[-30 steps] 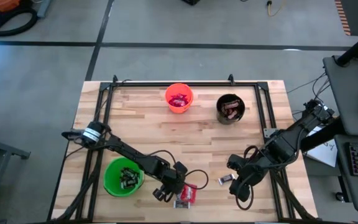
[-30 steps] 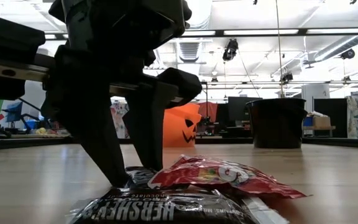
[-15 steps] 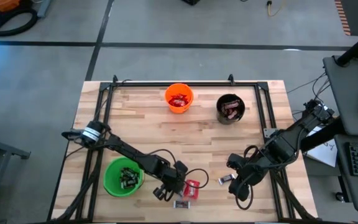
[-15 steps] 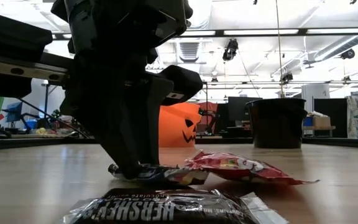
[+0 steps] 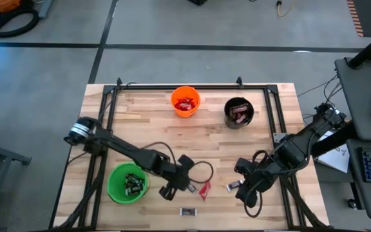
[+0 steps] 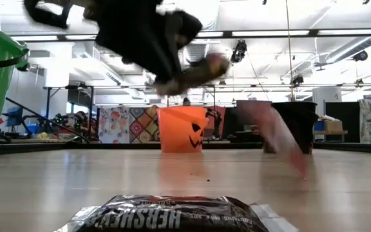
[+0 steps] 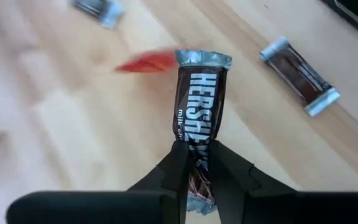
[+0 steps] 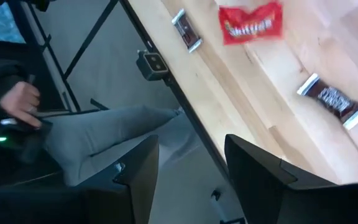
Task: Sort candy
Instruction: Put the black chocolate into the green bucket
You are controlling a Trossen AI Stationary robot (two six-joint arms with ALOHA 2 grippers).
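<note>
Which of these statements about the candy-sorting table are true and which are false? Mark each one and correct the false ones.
1. The left gripper is shut on a dark brown Hershey's milk chocolate bar. True.
2. The orange plastic pumpkin-face cup is empty. False: it holds red wrapped pieces.
3. A bright red Skittles packet lies on the pale wooden table. True.
4. The right gripper is holding a candy bar. False: its fingers are open with nothing between them, out past the table edge.
5. The green plastic cup holds dark wrapped bars. True.
6. The black plastic cup stands beside the green cup. False: it stands beside the orange cup, at the far side.
</note>
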